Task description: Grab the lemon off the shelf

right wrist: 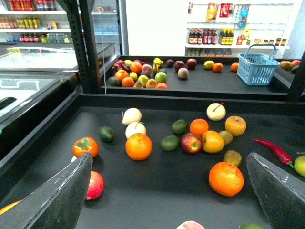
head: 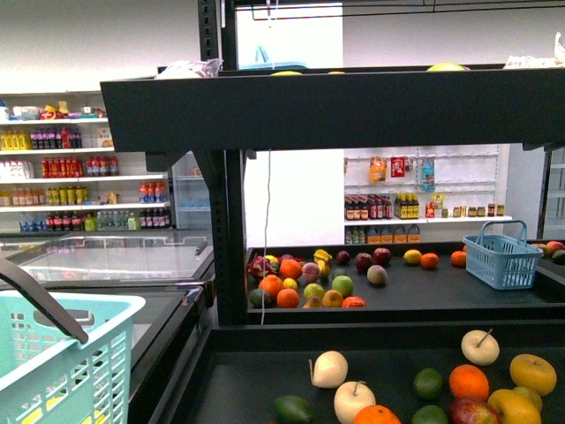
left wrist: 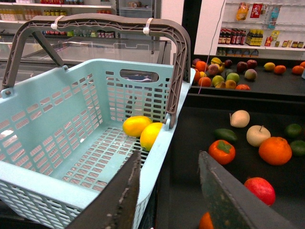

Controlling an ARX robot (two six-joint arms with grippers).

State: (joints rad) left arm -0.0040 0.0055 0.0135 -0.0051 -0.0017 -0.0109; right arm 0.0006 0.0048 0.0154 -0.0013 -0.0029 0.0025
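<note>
Judging by two lemons [left wrist: 143,130] lying in my teal basket [left wrist: 57,119], I reckon picking is nearly done. Left pincer [left wrist: 169,191] and right pincer [right wrist: 169,191] both gape empty; shelf [right wrist: 143,191] fruit sits around twelve o'clock.

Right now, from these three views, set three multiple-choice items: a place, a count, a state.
1. Where does the small blue plastic basket stand? A on the far black tray deck; B on the floor; C on a white wall shelf.
2. How many smooth yellow oval lemons lie in the pale turquoise plastic basket? A one; B two; C four.
3. How is the right gripper? A shut on an orange; B open and empty; C shut on a red pepper.
Key: 1 A, it sits on that deck near fruit; 2 B, two lie side by side by its wall; 3 B, its fingers stand apart, nothing between.
</note>
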